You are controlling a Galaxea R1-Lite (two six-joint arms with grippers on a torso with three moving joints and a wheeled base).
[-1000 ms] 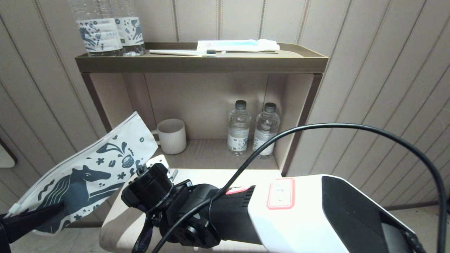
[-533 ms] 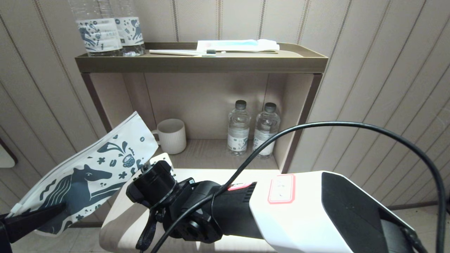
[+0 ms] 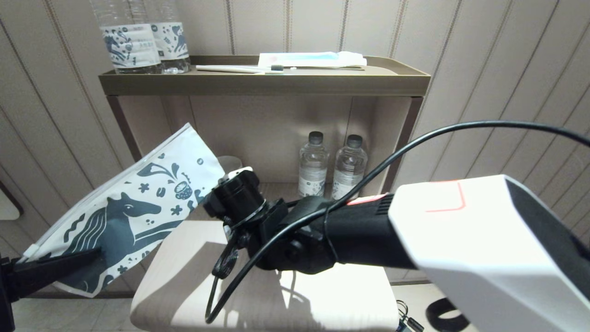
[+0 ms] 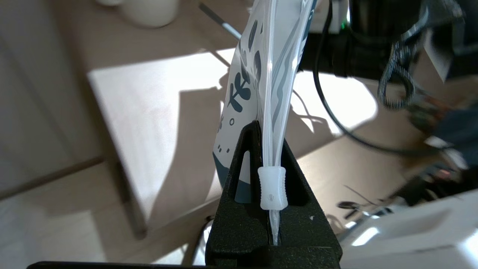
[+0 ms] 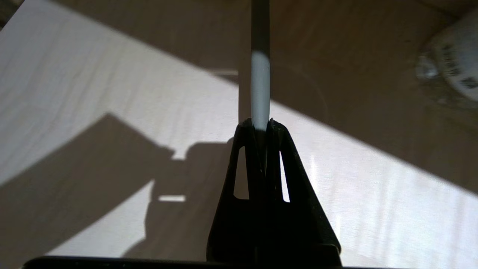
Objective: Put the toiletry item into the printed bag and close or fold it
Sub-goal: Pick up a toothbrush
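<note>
Left gripper (image 4: 269,157) pinches the bag (image 3: 133,216) at its zip end, tilted up toward 1 o'clock, probably for loading; right gripper (image 5: 261,125) clamps the toothbrush (image 5: 260,74) handle.

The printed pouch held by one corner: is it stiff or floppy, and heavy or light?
Probably fairly stiff: the printed pouch juts up flat from the left gripper, pinched near its zip slider. Likely light, since one corner grip carries it without sag.

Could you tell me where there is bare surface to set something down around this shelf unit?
The pale lower table in front of the niche is bare, bordered by the printed bag and the right arm. The niche floor left of the two small bottles is partly taken up by a white mug. The top tray is crowded, bare only at its right end.
</note>
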